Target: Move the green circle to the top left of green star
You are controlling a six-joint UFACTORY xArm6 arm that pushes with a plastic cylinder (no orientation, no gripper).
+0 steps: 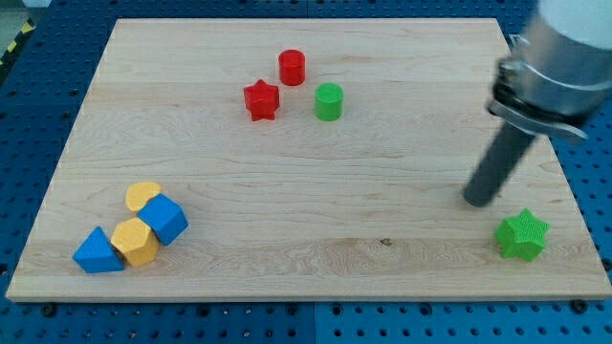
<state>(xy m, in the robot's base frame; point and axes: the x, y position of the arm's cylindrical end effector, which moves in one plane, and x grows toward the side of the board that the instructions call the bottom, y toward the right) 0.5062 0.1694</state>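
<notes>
The green circle (328, 101) stands in the upper middle of the wooden board, just right of the red star (261, 99) and below right of the red circle (292, 67). The green star (523, 235) lies near the board's bottom right corner. My tip (475, 201) rests on the board a short way up and left of the green star, not touching it, and far to the right and below the green circle.
A cluster sits at the bottom left: a yellow block (142, 197), a blue block (164, 219), a yellow hexagon (134, 241) and a blue triangle (97, 252). The board's (306, 277) right edge is close to the green star.
</notes>
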